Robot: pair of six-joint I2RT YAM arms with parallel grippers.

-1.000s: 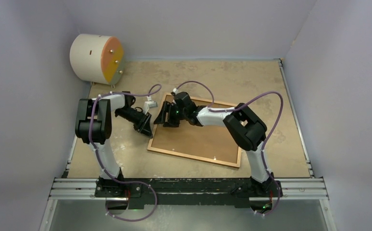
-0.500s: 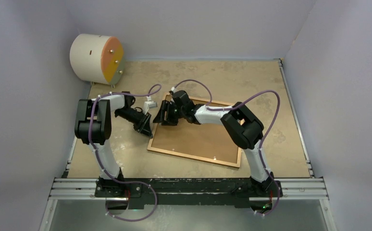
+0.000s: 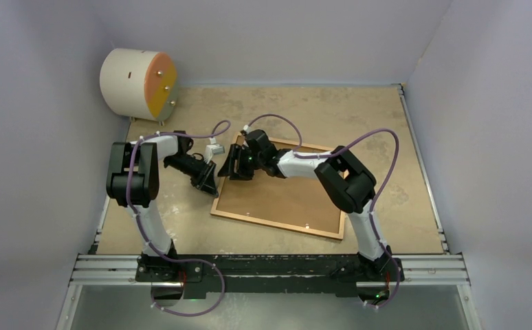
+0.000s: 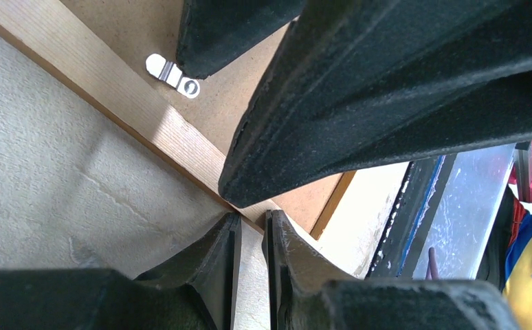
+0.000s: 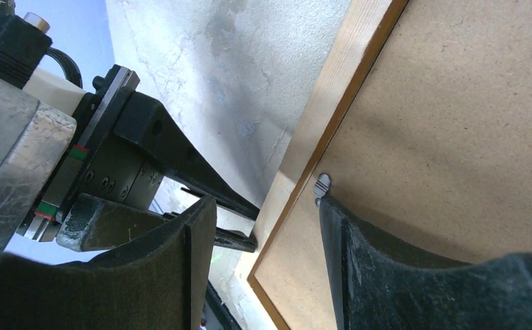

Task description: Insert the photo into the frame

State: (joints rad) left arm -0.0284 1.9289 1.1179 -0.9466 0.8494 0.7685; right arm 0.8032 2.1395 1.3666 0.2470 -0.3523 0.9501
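Top external: the frame (image 3: 280,197) lies face-down, brown back up.

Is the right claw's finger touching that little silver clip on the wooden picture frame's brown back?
Touching. The right wrist view shows one finger of the right claw resting against the small silver metal clip, no gap; the left wrist view agrees.

No text, label or number is readable anywhere
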